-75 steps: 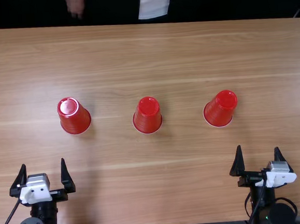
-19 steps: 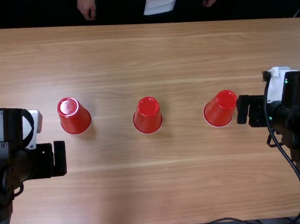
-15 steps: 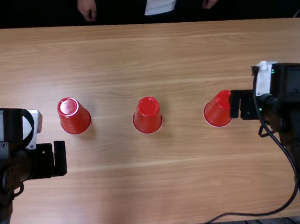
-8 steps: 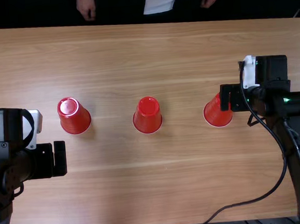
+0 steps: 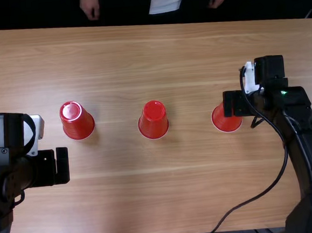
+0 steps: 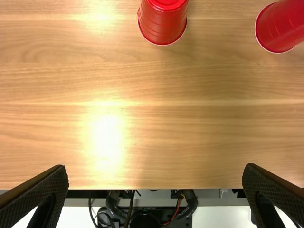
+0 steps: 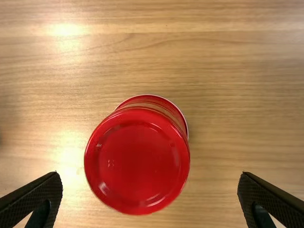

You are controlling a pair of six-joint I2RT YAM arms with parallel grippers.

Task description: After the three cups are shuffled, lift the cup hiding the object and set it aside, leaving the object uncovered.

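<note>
Right of the middle cup (image 5: pixel 153 120), well apart from it, the right cup (image 5: pixel 225 122) stands upside down on the table (image 5: pixel 151 57). This looks like the one chosen. Over it hangs the right gripper (image 5: pixel 233 104), fingers spread wide and touching nothing.

The grip probably goes best with a straight descent that keeps the cup centred between the fingers. They should close softly on its wall, since thin plastic likely buckles. A straight lift would let the rim clear whatever sits underneath, and bare wood farther from the middle cup suits the set-down.

Left of the middle cup stands the left cup (image 5: pixel 76 121). Beyond it, lower left, sits the left gripper (image 5: pixel 56 166), fingers apart, holding nothing.
</note>
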